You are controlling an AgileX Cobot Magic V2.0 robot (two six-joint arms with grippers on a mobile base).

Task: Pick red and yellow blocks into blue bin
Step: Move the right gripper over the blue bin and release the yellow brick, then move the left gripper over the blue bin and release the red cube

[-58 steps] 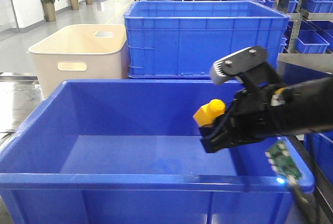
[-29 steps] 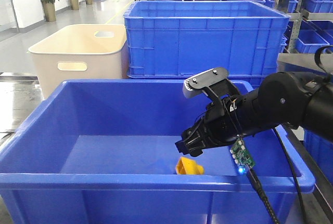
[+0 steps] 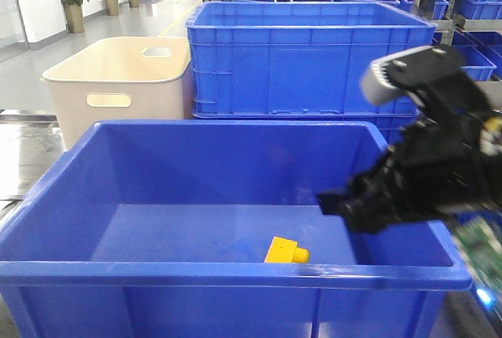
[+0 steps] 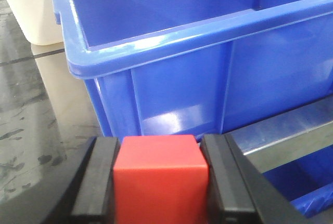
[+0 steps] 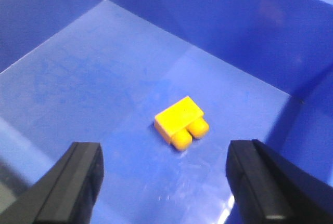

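The yellow brick (image 3: 285, 251) lies on its side on the floor of the blue bin (image 3: 235, 271), near the front wall. My right gripper (image 3: 336, 201) hovers open over the bin's right side, blurred. In the right wrist view the yellow brick (image 5: 181, 122) rests on the bin floor (image 5: 93, 78) ahead of the open right gripper (image 5: 166, 182), nothing between its fingers. My left gripper (image 4: 160, 185) is shut on the red cube (image 4: 159, 174), outside and below the bin's rolled rim (image 4: 208, 29). The front view does not show the left gripper.
A cream tub with handle cut-outs (image 3: 118, 79) stands behind the bin on the left, and a ribbed blue crate (image 3: 306, 56) behind the middle. More blue crates (image 3: 474, 56) are stacked at the back right. A metal rail (image 4: 291, 128) runs beside the bin.
A second ago my right gripper held the yellow brick over the bin. It let go, the brick fell to the bin floor, and the gripper has now drawn back to the right.
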